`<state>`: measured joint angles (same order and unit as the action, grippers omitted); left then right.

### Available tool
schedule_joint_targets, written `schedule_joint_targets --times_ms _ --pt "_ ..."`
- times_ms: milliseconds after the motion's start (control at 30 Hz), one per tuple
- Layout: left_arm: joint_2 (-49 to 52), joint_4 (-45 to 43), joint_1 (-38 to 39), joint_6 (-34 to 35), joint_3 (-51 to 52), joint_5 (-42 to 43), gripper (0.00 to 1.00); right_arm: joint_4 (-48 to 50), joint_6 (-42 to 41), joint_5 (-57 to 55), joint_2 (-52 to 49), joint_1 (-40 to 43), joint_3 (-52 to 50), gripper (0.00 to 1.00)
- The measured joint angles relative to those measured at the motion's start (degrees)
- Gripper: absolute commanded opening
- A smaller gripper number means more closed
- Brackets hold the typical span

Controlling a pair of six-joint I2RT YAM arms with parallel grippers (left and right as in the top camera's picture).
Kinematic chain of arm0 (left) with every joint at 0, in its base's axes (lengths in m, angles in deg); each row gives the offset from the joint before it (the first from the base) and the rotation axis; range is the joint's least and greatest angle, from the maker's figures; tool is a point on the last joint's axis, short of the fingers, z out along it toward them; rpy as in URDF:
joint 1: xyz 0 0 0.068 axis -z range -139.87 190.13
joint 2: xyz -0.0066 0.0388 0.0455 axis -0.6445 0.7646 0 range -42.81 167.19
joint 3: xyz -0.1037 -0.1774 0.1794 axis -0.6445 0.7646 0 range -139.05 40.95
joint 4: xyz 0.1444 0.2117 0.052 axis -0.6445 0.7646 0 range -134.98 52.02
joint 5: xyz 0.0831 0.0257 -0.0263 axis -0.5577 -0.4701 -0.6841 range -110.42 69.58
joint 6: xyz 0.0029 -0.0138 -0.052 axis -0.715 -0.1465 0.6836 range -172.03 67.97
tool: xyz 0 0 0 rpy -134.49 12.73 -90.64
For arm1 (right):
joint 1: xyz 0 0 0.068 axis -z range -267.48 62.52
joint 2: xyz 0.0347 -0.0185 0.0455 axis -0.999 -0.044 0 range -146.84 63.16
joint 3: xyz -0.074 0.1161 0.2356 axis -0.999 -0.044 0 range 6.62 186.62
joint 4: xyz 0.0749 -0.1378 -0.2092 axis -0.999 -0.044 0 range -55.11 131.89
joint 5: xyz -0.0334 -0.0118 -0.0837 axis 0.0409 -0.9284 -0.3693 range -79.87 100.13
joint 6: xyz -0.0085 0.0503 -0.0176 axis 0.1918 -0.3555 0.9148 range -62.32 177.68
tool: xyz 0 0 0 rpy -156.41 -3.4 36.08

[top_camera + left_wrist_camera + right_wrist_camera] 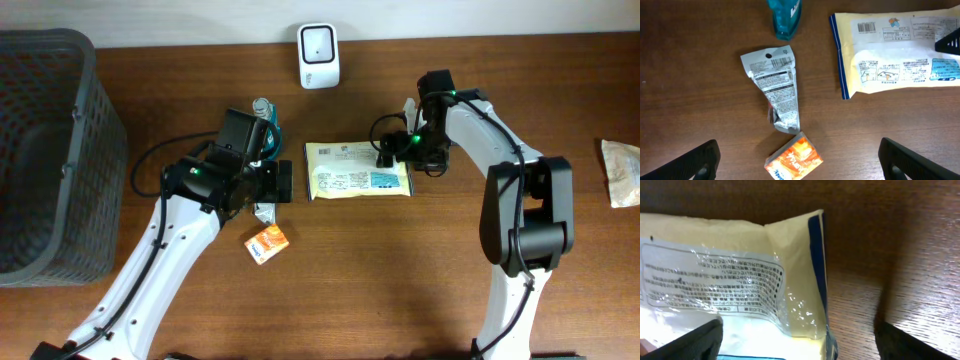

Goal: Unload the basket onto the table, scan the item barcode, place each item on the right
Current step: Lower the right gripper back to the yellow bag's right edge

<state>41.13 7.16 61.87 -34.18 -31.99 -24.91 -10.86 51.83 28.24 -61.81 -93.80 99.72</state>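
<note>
The wooden table [400,290] carries a dark mesh basket [45,150] at its left end, well apart from the work. At the centre lies the task's item, a cream-yellow pouch [358,170], flat and printed side up. The left wrist view shows its barcode [866,27] near the pouch's far left corner.

The step in hand looks like the pick-up. The right gripper [395,152] sits low at the pouch's right end, jaws spread wide with the blue-trimmed edge between them, not yet pinching it. The left gripper [275,183] hovers just off the pouch's left end, jaws open and empty.

Next, I judge, the right jaws need to close on that edge, lift, and turn the barcode toward the white scanner [318,55] standing at the table's back edge. The pouch looks soft, so it will likely sag when held by one end.

Smaller things lie under the left arm: a crumpled silver packet [777,85], an orange box [794,159] touching its lower tip, and a teal item [785,15] beyond. Another packet [622,172] lies at the far right. Nothing lies between pouch and scanner, though the left arm crowds that side.
</note>
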Motion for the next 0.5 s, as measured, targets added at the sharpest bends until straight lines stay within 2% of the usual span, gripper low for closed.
schedule_joint_targets --times_ms 300,367,500 --pt "0.0 0.0 0.0 0.0 0.0 0.0 0.99 0.0 -0.1 0.0 0.0 0.0 0.0 0.99" --pt "0.0 0.0 0.0 0.0 0.0 0.0 0.99 0.0 0.0 0.1 0.0 0.0 0.0 0.92" --pt "0.0 0.0 0.0 0.0 0.0 0.0 0.99 -0.1 -0.1 0.6 0.0 0.0 -0.1 0.67"
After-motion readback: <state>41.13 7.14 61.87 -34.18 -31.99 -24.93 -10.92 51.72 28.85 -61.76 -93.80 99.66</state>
